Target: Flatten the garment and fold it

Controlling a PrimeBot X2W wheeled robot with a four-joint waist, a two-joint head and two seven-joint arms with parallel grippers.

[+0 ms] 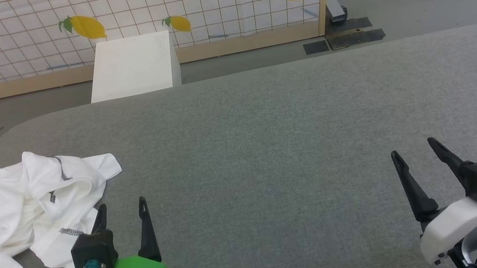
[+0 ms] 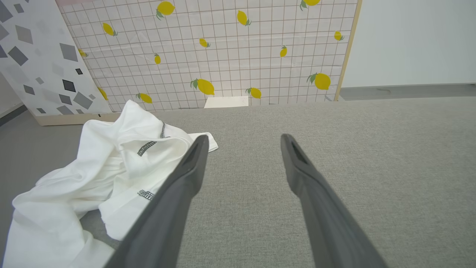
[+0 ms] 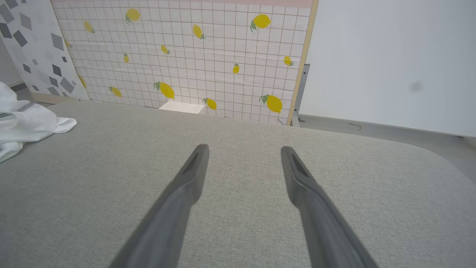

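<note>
Grey fabric-covered table [image 1: 270, 148], crumpled white garment [image 1: 13, 218] at its left edge

The shirt [image 1: 32, 214] lies on the left side of the table [image 1: 270, 148], towards the front edge. The left gripper [image 1: 121, 203] is just right of it, possibly overlapping its hem. The right gripper [image 1: 412, 146] is well apart, over the table's right side. Behind the table, a box [image 1: 133, 66] stands before a screen [image 1: 196, 4].

The left gripper [image 1: 122, 204] carries a bright green shell behind its two long dark tapered fingers [image 1: 146, 229], the right gripper [image 1: 412, 147] a white one, each with a black block, teal plug and black cable.
</note>
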